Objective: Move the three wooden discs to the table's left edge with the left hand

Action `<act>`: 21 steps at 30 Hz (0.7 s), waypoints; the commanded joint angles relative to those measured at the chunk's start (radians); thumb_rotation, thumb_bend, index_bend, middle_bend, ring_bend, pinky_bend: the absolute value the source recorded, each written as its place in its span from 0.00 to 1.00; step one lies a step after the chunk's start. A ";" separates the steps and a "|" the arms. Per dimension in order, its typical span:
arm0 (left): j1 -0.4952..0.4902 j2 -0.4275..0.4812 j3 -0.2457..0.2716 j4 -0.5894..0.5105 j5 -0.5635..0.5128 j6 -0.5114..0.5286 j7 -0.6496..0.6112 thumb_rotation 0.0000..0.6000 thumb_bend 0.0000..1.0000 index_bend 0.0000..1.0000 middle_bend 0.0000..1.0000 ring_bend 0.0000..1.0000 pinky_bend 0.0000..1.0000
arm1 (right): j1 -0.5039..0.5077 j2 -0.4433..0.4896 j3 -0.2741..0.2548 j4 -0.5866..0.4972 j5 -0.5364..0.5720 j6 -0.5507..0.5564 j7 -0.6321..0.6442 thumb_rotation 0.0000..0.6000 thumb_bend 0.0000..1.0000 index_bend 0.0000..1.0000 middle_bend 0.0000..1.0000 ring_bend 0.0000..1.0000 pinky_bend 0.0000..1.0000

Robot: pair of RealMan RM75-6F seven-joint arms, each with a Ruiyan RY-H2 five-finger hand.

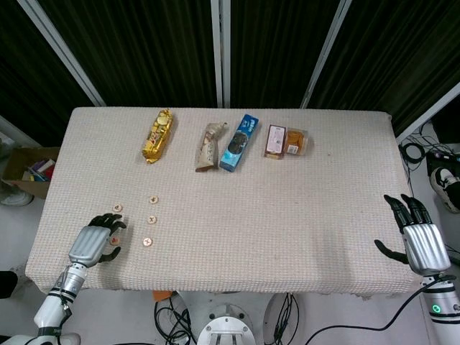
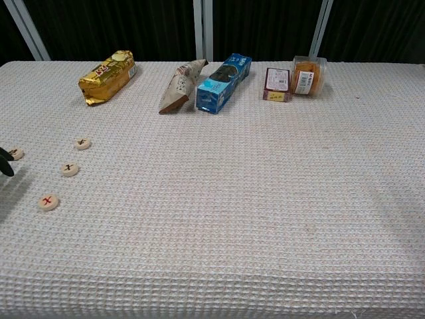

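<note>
The left hand [image 1: 97,241] rests on the white woven table [image 1: 287,208], fingers loosely spread, empty, beside five wooden discs [image 1: 152,219]; dark curtains [image 1: 144,43] behind; right hand [image 1: 415,237] likewise empty, fingers apart.

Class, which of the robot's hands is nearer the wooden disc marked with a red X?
Left. The left hand lies just left of the red-marked disc, near the table's front-left corner; the right hand sits far across at the right edge.

Three small round wooden discs [image 2: 82,143] [image 2: 69,169] [image 2: 48,202] are lying flat in a slanted row near the table's left side. Two more discs are sitting further left.
</note>
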 commanded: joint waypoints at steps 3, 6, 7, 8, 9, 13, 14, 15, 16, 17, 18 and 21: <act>-0.001 0.001 0.004 -0.001 -0.011 -0.006 0.013 1.00 0.35 0.32 0.16 0.12 0.16 | -0.005 0.012 0.014 -0.006 0.004 0.022 0.001 1.00 0.12 0.09 0.18 0.04 0.12; 0.005 -0.003 0.005 0.000 -0.015 0.002 0.013 1.00 0.34 0.32 0.16 0.12 0.16 | -0.007 0.027 0.019 -0.016 0.004 0.032 -0.004 1.00 0.12 0.09 0.18 0.04 0.12; 0.006 -0.005 0.005 0.002 -0.016 0.004 0.012 1.00 0.35 0.32 0.16 0.12 0.16 | -0.007 0.030 0.019 -0.019 0.004 0.032 -0.006 1.00 0.12 0.09 0.18 0.04 0.12; 0.008 -0.009 0.005 0.006 -0.015 0.008 0.010 1.00 0.34 0.32 0.16 0.12 0.16 | -0.007 0.033 0.019 -0.023 0.003 0.032 -0.007 1.00 0.12 0.09 0.18 0.04 0.12; 0.008 -0.013 0.004 0.010 -0.014 0.010 0.008 1.00 0.34 0.33 0.16 0.12 0.16 | -0.007 0.034 0.019 -0.025 0.003 0.032 -0.007 1.00 0.12 0.09 0.18 0.04 0.12; 0.006 -0.025 0.004 0.032 -0.017 0.007 0.011 1.00 0.35 0.35 0.16 0.12 0.16 | -0.010 0.033 0.018 -0.026 0.002 0.036 -0.003 1.00 0.12 0.09 0.18 0.04 0.12; 0.005 -0.028 0.003 0.038 -0.020 0.006 0.014 1.00 0.35 0.36 0.16 0.12 0.16 | -0.011 0.033 0.017 -0.025 0.002 0.037 -0.001 1.00 0.12 0.09 0.18 0.04 0.12; 0.005 -0.029 0.003 0.041 -0.023 0.006 0.015 1.00 0.34 0.36 0.16 0.12 0.16 | -0.012 0.033 0.017 -0.025 0.003 0.038 0.000 1.00 0.12 0.09 0.18 0.04 0.12; 0.006 -0.030 0.002 0.044 -0.026 0.006 0.016 1.00 0.34 0.36 0.16 0.12 0.16 | -0.014 0.032 0.017 -0.024 0.003 0.039 0.001 1.00 0.12 0.09 0.18 0.04 0.12; 0.007 -0.032 0.000 0.049 -0.029 0.008 0.016 1.00 0.34 0.37 0.16 0.12 0.16 | -0.015 0.032 0.017 -0.023 0.003 0.042 0.003 1.00 0.12 0.09 0.18 0.04 0.12; 0.008 -0.032 -0.001 0.052 -0.031 0.009 0.017 1.00 0.34 0.37 0.16 0.12 0.16 | -0.016 0.032 0.016 -0.023 0.003 0.043 0.004 1.00 0.12 0.09 0.18 0.04 0.12; 0.010 -0.035 -0.002 0.059 -0.035 0.011 0.017 1.00 0.34 0.38 0.16 0.12 0.16 | -0.018 0.031 0.016 -0.022 0.001 0.046 0.004 1.00 0.12 0.09 0.18 0.04 0.12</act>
